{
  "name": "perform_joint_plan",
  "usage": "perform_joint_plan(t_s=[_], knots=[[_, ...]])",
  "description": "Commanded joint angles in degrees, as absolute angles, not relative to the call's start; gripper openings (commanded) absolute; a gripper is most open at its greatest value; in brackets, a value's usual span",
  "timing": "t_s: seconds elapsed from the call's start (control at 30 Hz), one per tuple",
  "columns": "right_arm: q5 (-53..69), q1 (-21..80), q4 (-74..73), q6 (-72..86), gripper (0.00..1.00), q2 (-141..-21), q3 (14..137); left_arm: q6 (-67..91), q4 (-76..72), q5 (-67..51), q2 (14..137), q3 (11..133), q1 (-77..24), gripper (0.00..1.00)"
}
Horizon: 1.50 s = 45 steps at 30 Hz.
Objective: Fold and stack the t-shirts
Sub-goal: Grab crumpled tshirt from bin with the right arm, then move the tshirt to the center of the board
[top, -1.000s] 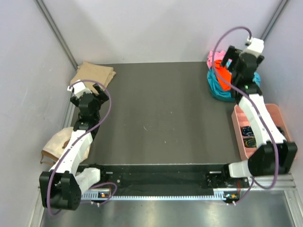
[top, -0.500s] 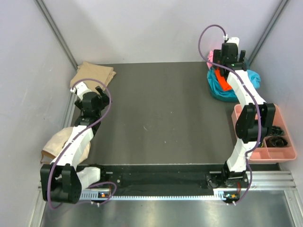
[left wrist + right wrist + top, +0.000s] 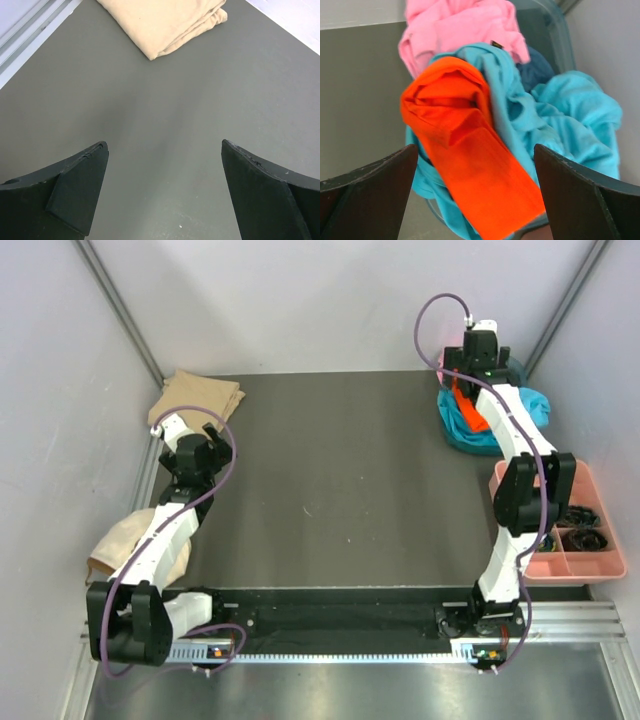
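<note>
The tan shirt (image 3: 203, 395) lies folded flat in the far left corner of the table (image 3: 340, 470). I think it is the start of the stack, put to the side so the middle can be used for folding. One folded corner of it points back at the left gripper (image 3: 165, 150). That gripper hangs near it over the table, with its jaws wide open and nothing in them.

The other shirts sit in a messy pile in the far right corner. There is a pink shirt (image 3: 465, 25) at the back, teal shirts (image 3: 570, 125) under and beside, and an orange shirt (image 3: 465, 150) on top. They are bunched up and not folded yet.

The right gripper (image 3: 476, 147) hangs right over the pile, jaws wide open, holding nothing. It looks down at the orange shirt. I think it will go for that one, since it is on top and easy to get.

The orange shirt looks like a long strip. In the right wrist view its long way runs from top left to bottom right. The far end is crumpled into a lump. The near end is flat and points at the camera.
</note>
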<state>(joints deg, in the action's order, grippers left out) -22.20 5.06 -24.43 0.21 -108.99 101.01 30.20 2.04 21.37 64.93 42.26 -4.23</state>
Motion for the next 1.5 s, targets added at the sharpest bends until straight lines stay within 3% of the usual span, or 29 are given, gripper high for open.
perform_joint_plan(t_s=[0.0, 0.23, 0.33, 0.47, 0.53, 0.57, 0.6, 0.67, 1.0, 1.2, 1.33, 1.47], knots=[[-18.20, 6.94, -25.66, 0.88, 0.99, -112.23, 107.05, 30.50, 1.23, 22.76, 64.42, 42.45, -4.39, 0.99], [-16.17, 7.12, -25.40, 1.41, 0.98, -117.50, 111.52, 29.97, 1.32, 23.55, 65.04, 42.19, -4.39, 0.99], [-16.78, 7.12, -25.49, 0.97, 0.92, -119.70, 112.76, 29.80, 0.97, 23.38, 65.30, 42.19, -4.39, 0.99], [-18.01, 7.12, -24.79, 0.35, 0.72, -120.94, 112.68, 29.88, 0.70, 23.12, 65.83, 42.01, -4.39, 0.99], [-18.98, 7.12, -24.61, 0.26, 0.54, -121.55, 112.68, 29.88, 0.62, 23.12, 66.18, 42.01, -4.39, 0.99], [-19.33, 7.12, -24.61, 0.26, 0.42, -121.73, 112.68, 29.88, 0.53, 23.12, 66.27, 41.92, -4.39, 0.99], [-19.77, 7.12, -24.52, 0.26, 0.19, -121.64, 112.50, 29.88, 0.61, 23.12, 66.36, 41.84, -4.39, 0.99], [-21.00, 7.12, -23.56, 0.35, 0.00, -120.94, 111.63, 29.97, 0.53, 23.03, 66.45, 41.75, -4.39, 0.99], [-22.06, 7.12, -22.41, 2.46, 0.00, -109.00, 109.86, 30.06, 0.44, 21.45, 67.23, 41.75, -4.39, 0.98], [-15.75, 7.21, -28.72, 3.34, 0.00, -101.61, 120.21, 30.23, 0.44, 20.13, 66.97, 41.22, -4.39, 0.96], [-5.47, 9.22, -36.37, 1.59, 0.00, -102.22, 136.44, 31.02, -1.49, 19.16, 67.32, 41.22, -4.39, 0.95], [-2.29, 16.85, -37.88, -2.54, 0.00, -99.76, 140.98, 31.73, -1.85, 17.67, 67.33, 41.05, -4.39, 0.94]])
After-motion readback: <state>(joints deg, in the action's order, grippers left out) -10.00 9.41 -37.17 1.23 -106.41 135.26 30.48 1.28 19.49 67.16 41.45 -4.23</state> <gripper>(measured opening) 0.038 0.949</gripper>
